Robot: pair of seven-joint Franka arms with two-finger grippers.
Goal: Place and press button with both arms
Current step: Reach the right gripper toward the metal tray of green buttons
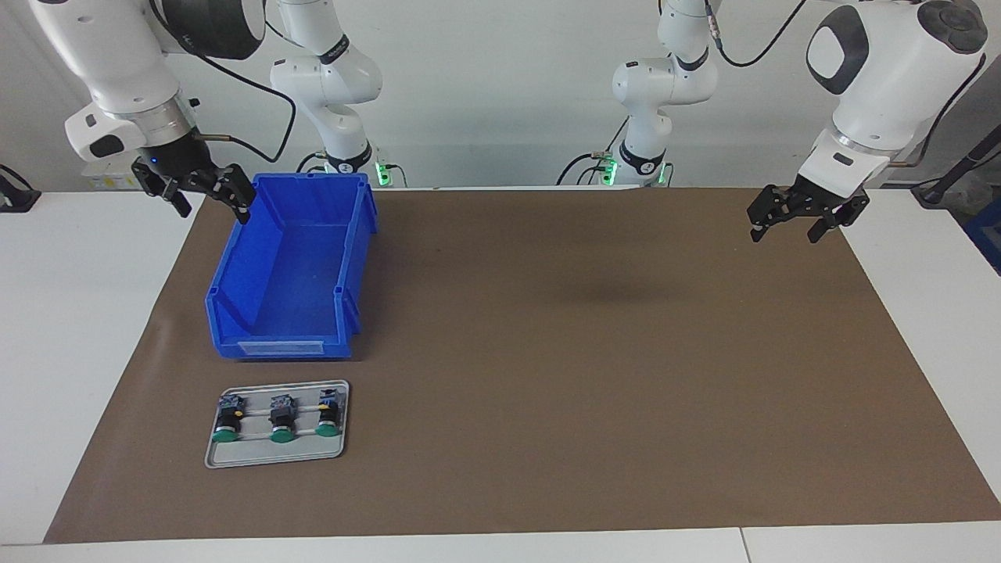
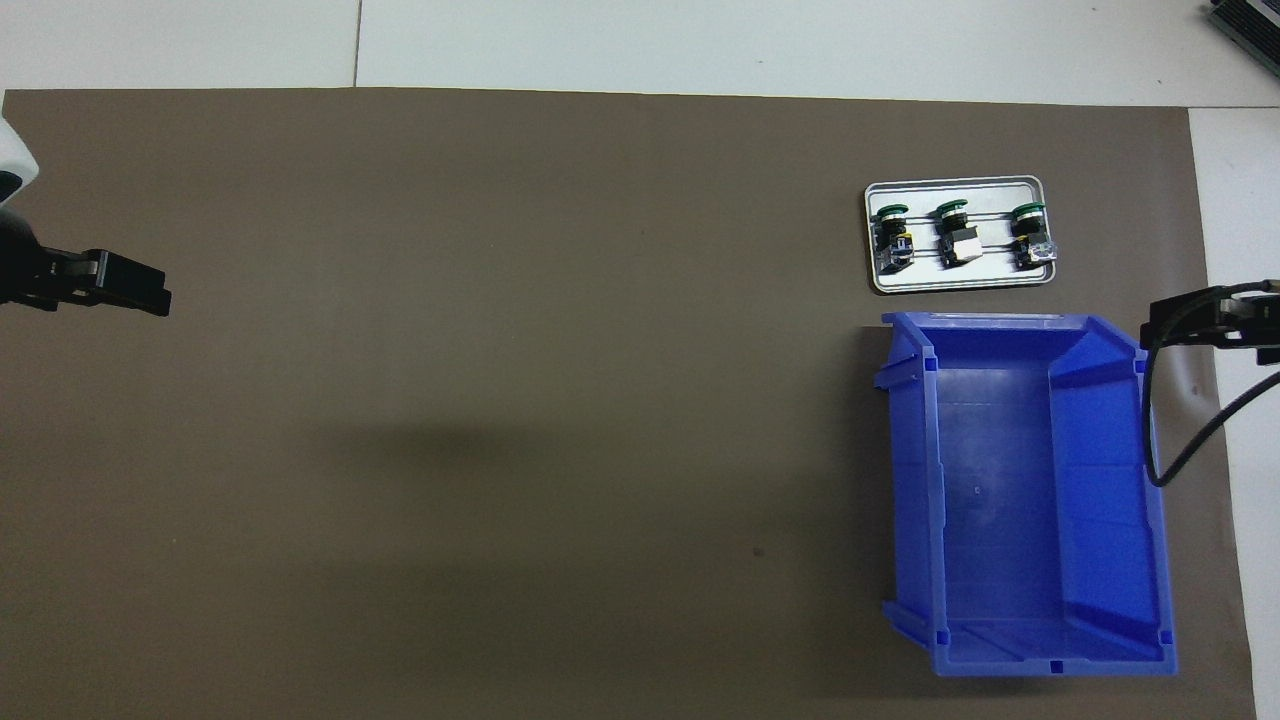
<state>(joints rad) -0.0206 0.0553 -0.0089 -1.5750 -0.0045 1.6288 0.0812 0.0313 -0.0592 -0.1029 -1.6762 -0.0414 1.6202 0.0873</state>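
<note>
Right gripper (image 1: pixel 202 194) is hanging with its fingers spread apart, gripping nothing and touching nothing; it is sitting in the air over the brown mat's (image 1: pixel 547 352) edge at the right arm's end of the table, just beside the upper corner of the blue storage bin (image 1: pixel 293 266). In the overhead view the right gripper (image 2: pixel 1195 322) is reaching in at the bin's rim without contact that can be made out. Left gripper (image 1: pixel 805 215) is likewise hanging with fingers parted and nothing between them, over the mat's corner at the left arm's end, well apart from every object; in the overhead view the left gripper (image 2: pixel 110 285) is showing only as a dark tip over bare mat. Both arms are waiting, raised. The bin is standing open and nothing is lying inside it. Farther from the robots than the bin, just beside its front wall, a small grey metal tray (image 1: pixel 278 457) is lying flat on the mat. Three green-capped push buttons are lying on their sides in a row in the tray, caps pointing away from the robots: one (image 1: pixel 226 422) toward the right arm's end, a middle button (image 1: pixel 282 418), and one (image 1: pixel 329 414) toward the left arm's end. All three are resting apart from each other.
</note>
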